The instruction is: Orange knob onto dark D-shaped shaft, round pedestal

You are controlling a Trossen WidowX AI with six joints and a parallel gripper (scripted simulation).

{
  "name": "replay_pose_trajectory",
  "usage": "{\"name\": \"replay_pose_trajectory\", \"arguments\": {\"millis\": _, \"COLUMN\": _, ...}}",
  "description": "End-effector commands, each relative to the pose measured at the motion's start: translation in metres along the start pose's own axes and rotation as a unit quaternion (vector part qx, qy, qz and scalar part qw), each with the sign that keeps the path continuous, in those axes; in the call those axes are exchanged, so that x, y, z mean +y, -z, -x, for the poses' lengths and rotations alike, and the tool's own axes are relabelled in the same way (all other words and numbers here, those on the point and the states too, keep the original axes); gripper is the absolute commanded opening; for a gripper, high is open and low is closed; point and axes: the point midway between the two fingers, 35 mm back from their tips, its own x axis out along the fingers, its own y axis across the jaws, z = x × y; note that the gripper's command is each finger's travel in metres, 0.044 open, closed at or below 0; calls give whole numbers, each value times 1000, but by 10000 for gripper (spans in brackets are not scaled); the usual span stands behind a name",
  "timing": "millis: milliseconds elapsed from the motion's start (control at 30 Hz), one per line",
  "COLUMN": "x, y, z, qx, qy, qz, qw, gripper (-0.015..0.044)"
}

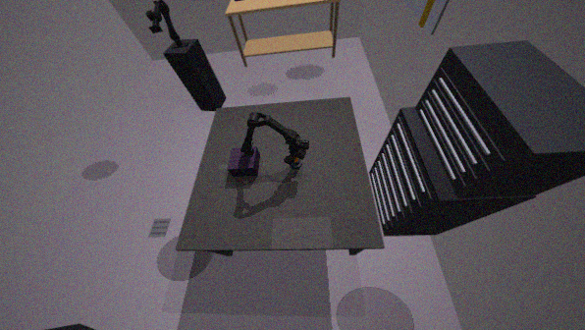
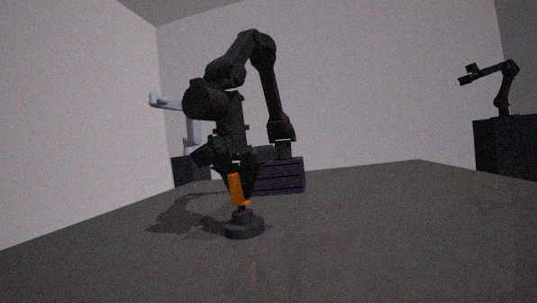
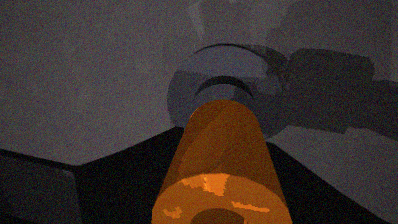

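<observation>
The orange knob (image 1: 296, 160) (image 2: 236, 189) (image 3: 222, 142) is held over the round pedestal (image 2: 244, 229) (image 3: 182, 95), tilted a little in the exterior view. My gripper (image 2: 239, 193) (image 3: 222, 142) is shut on the knob, a black finger on each side of it in the wrist view. A short piece of the dark shaft (image 2: 241, 207) shows between the knob's lower end and the pedestal's raised centre, so the knob is not against the pedestal. The knob's lower end is at the shaft's top; whether the shaft is inside the hole is hidden. The flat sides are hidden too.
The arm's purple base block (image 1: 243, 162) (image 2: 281, 176) stands on the grey table (image 1: 236, 231) (image 2: 360, 252), behind the pedestal in the exterior view. Dark cabinets (image 1: 515, 98) stand beyond the table's right edge. Another arm on a dark stand (image 1: 196, 74) is beyond the far left corner.
</observation>
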Motion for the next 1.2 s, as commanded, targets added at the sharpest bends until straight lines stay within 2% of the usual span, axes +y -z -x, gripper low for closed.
{"name": "replay_pose_trajectory", "arguments": {"millis": 0, "x": 0, "y": -1, "z": -1, "qx": -5, "qy": 0, "qz": -5, "qw": 1000, "gripper": 0}}
{"name": "replay_pose_trajectory", "arguments": {"millis": 533, "x": 0, "y": 0, "z": 3, "qx": -5, "qy": 0, "qz": -5, "qw": 1000, "gripper": 0}}
{"name": "replay_pose_trajectory", "arguments": {"millis": 767, "x": 0, "y": -1, "z": 4, "qx": -5, "qy": -1, "qz": -104, "qw": 995, "gripper": 0}}
{"name": "replay_pose_trajectory", "arguments": {"millis": 1167, "x": 1, "y": -4, "z": 4, "qx": -5, "qy": -1, "qz": -110, "qw": 994, "gripper": 0}}
